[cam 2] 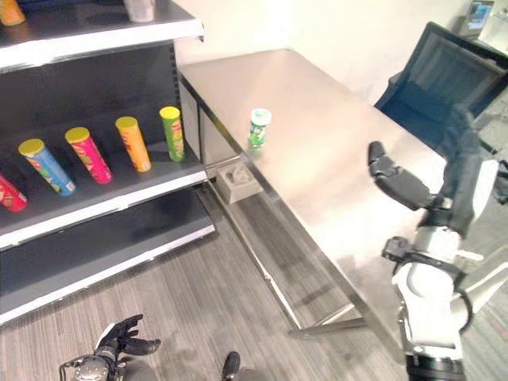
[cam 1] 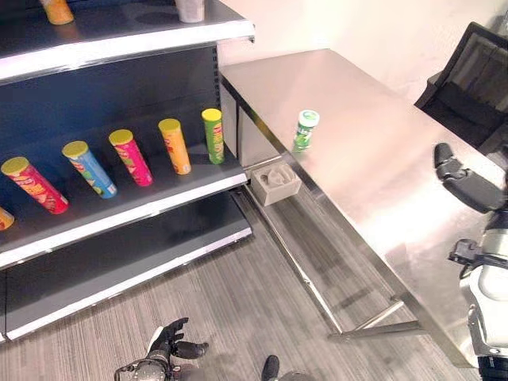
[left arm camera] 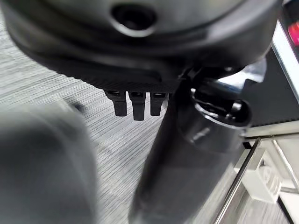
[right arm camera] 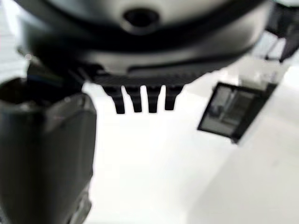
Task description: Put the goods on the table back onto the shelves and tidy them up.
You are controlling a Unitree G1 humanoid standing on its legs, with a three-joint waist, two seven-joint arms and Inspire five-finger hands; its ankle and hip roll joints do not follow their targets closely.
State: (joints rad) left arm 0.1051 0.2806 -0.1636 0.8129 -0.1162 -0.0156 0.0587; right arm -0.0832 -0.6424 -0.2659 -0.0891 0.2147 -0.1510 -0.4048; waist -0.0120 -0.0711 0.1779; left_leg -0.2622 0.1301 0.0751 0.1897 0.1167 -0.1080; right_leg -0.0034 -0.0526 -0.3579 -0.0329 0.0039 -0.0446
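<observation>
1. Grey wood-grain flooring [cam 1: 238, 302] runs under everything, with a dark shelving unit [cam 1: 119, 87] on the robot's left and a long steel table [cam 1: 381, 159] stretching away on its right.
2. Across the table's far right corner stands a dark office chair [cam 2: 444, 71], close to the table edge.
3. On the shelving unit, the middle shelf [cam 1: 159, 202] carries a row of tall snack cans standing upright and well spaced: a red can [cam 1: 33, 185], a blue can [cam 1: 89, 169], a pink can [cam 1: 131, 157], an orange can [cam 1: 175, 146] and a green can [cam 1: 213, 136], all with yellow lids.
4. On the top shelf [cam 1: 127, 36] sit an orange container [cam 1: 57, 11] and a pale container [cam 1: 190, 9], both cut off by the frame's edge.
5. Raised over the table's near right part is the right hand [cam 2: 397, 184], its fingers straight and relaxed, holding nothing and well apart from the goods.
6. Low near the floor hangs the left hand [cam 1: 171, 343], its fingers spread loosely and empty.
7. A small grey box [cam 1: 275, 183] sits on the floor between the shelf end and the table's left edge.
8. Alone on the table stands a small green-and-white can [cam 1: 304, 130], upright, near the table's left edge and toward its far end, beside the shelving.
</observation>
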